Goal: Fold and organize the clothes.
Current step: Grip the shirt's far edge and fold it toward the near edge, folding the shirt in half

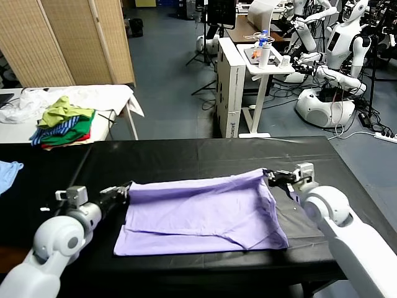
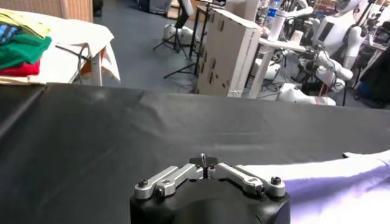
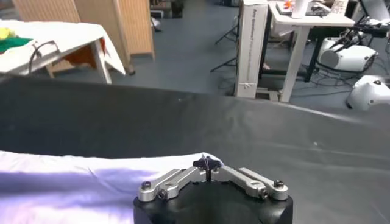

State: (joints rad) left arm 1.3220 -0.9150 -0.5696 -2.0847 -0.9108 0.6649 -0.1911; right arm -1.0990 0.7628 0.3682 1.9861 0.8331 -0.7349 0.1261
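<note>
The clothes are one pale lavender T-shirt lying partly folded on the black table. Its far edge runs nearly straight between my two grippers. My left gripper is shut at the shirt's far left corner. In the left wrist view its fingertips meet over black cloth, with the shirt just beside them. My right gripper is shut on the far right corner, which is raised a little off the table. In the right wrist view the corner of the shirt peeks out past the closed jaws.
A pile of green, striped and red clothes sits on a white table at the back left. A light blue garment lies at the black table's left edge. Beyond the table stand a white cardboard box and other robots.
</note>
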